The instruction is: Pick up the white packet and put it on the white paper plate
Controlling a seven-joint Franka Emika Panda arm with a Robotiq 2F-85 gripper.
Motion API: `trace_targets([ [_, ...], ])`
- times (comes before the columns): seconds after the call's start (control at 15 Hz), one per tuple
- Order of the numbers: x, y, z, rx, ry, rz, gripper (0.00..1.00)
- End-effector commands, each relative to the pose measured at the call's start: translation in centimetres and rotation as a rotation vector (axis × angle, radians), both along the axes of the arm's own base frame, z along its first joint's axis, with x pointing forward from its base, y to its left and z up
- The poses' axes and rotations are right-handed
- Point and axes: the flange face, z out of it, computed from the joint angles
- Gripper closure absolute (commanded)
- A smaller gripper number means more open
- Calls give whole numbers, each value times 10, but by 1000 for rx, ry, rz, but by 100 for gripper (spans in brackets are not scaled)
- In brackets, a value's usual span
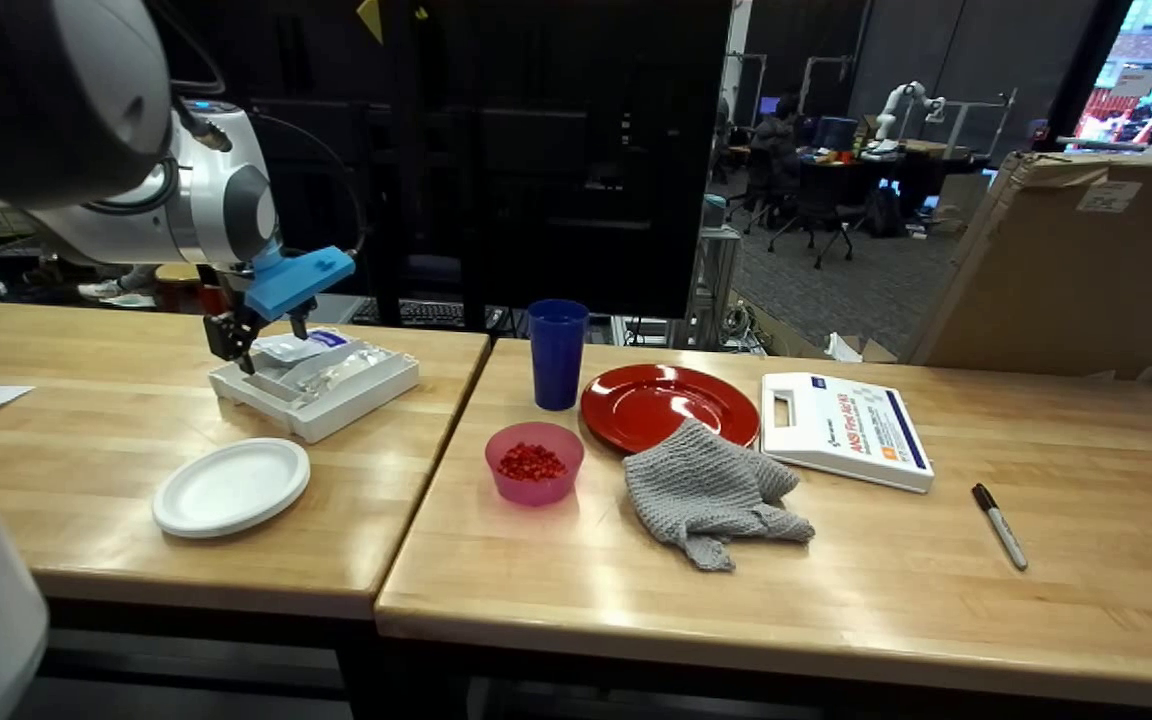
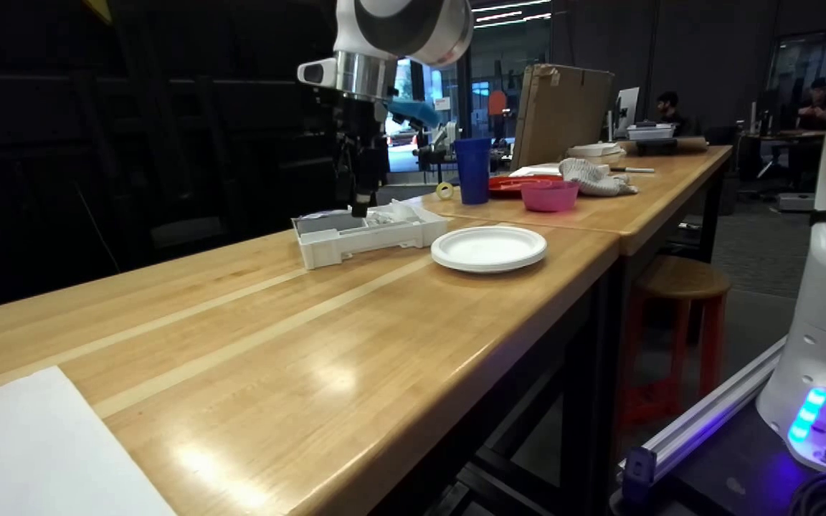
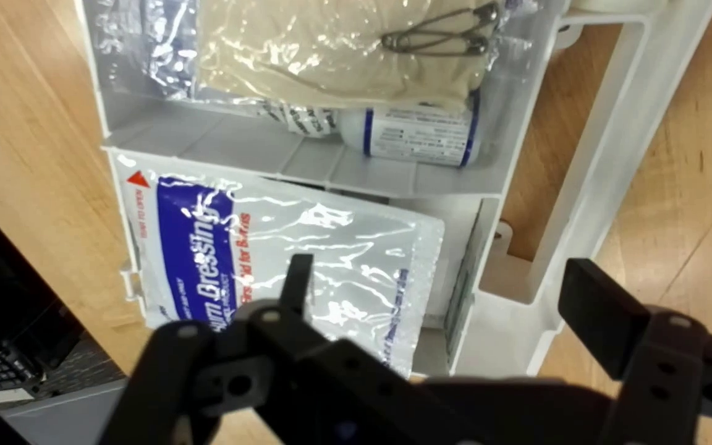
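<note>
The white packet [image 3: 343,228] has a purple band and "Burn Dressing" lettering. It lies in a compartment of an open white first aid tray [image 3: 609,167]. The packet also shows in an exterior view [image 1: 294,347]. My gripper [image 3: 445,290] is open and empty above the tray. In the wrist view one finger overlaps the packet's middle and the other is past the tray's handle edge. In an exterior view the gripper [image 1: 273,348] is just above the tray, near the packet; contact cannot be told. The white paper plate [image 1: 231,487] lies near the tray, also in an exterior view [image 2: 488,249].
The tray's other compartment holds a bottle [image 3: 421,133] and a bag with safety pins [image 3: 439,37]. A blue cup [image 1: 557,355], pink bowl [image 1: 534,480], red plate [image 1: 636,395], grey cloth [image 1: 711,495], kit lid [image 1: 846,430] and marker [image 1: 1001,527] lie across the table seam.
</note>
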Motion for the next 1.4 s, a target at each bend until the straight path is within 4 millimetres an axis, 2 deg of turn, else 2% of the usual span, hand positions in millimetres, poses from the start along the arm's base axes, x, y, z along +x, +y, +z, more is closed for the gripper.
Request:
trace_targets([
  [0.0, 7, 5, 0, -4, -27, 31, 0],
  [0.67, 16, 11, -10, -10, -82, 39, 0],
  [0.73, 17, 11, -11, -12, -83, 40, 25],
  [0.87, 18, 10, -13, -7, -86, 39, 31],
  [1.07, 20, 8, -14, 13, -81, 30, 56],
  [1.33, 23, 5, -12, 28, -90, 21, 85],
])
